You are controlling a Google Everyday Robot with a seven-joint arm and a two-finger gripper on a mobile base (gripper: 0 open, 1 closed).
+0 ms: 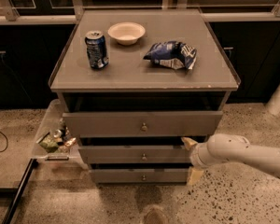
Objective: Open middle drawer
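The speckled floor (233, 195) lies nearest; just above it the pale arm (252, 153) reaches in from the right, and the gripper (191, 158) sits at the right end of the drawer fronts; its fingers (189, 143) are apart, one tan tip up at the top right corner of the middle drawer (126, 154), the other down beside the lowest drawer (130, 175); whether either tip touches the wood I cannot tell. The middle drawer runs leftward from between the fingers, its knob (143, 157) well to their left. Just above the upper finger is the top drawer (112, 124), pulled out a little, with a dark gap behind its front. Far left of the fingers, beside the drawers, a clear bin (45, 120) holds scraps. Up beyond the fingers, on the table (130, 71), a crumpled blue bag (170, 55) lies almost straight above them; the can (96, 49) stands upright further left; the bowl (126, 32) sits furthest back.
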